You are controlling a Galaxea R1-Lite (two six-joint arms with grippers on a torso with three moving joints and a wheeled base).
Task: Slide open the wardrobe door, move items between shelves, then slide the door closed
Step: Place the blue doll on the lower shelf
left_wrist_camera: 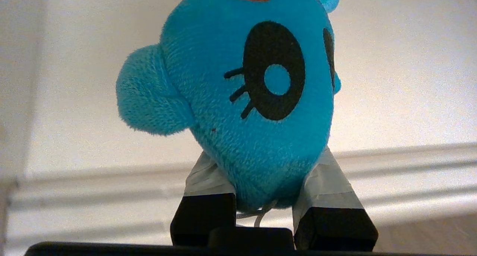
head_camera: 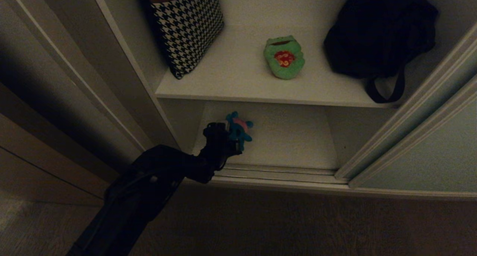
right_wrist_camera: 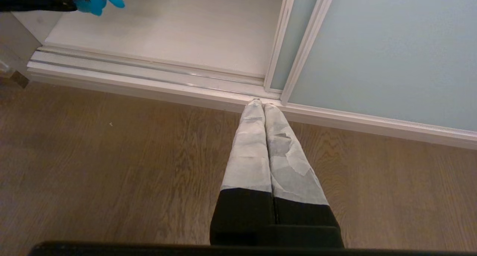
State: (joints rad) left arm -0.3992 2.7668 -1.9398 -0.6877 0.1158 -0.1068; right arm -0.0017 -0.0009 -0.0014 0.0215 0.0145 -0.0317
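Wood-grain floor (right_wrist_camera: pixel 111 166) runs up to the ribbed track (right_wrist_camera: pixel 149 71) at the foot of the open wardrobe. Beyond the track lies the lower shelf (head_camera: pixel 290 136), and a step above it the upper shelf (head_camera: pixel 238 73).

At the left front of the lower opening, the left gripper (head_camera: pixel 233 135) reaches in over the track with its jaws closed on the teal toy (head_camera: pixel 239 129). In the left wrist view the toy (left_wrist_camera: pixel 257 99) sits squeezed between the two taped fingers (left_wrist_camera: pixel 205 177), its stitched black eye turned to the camera and a round limb sticking out to one side. The toy hangs clear above the lower shelf (right_wrist_camera: pixel 167 25), just past the gripper's tips.

Above the gripper and off to its right, the green toy (head_camera: pixel 284 57) lies on the upper shelf, red patch up. Straight above the gripper stands the houndstooth bag (head_camera: pixel 188 25), at the left end of that shelf; the black bag (head_camera: pixel 380 32) slumps at the far right end, its strap drooping over the shelf edge.

Well to the gripper's right, the door (head_camera: pixel 428 151) stands slid aside, its pale frame edge (right_wrist_camera: pixel 311 43) meeting the track.

The right gripper (right_wrist_camera: pixel 264 106) hangs over the floor before the track, fingers (right_wrist_camera: pixel 249 151) pressed together, holding nothing.
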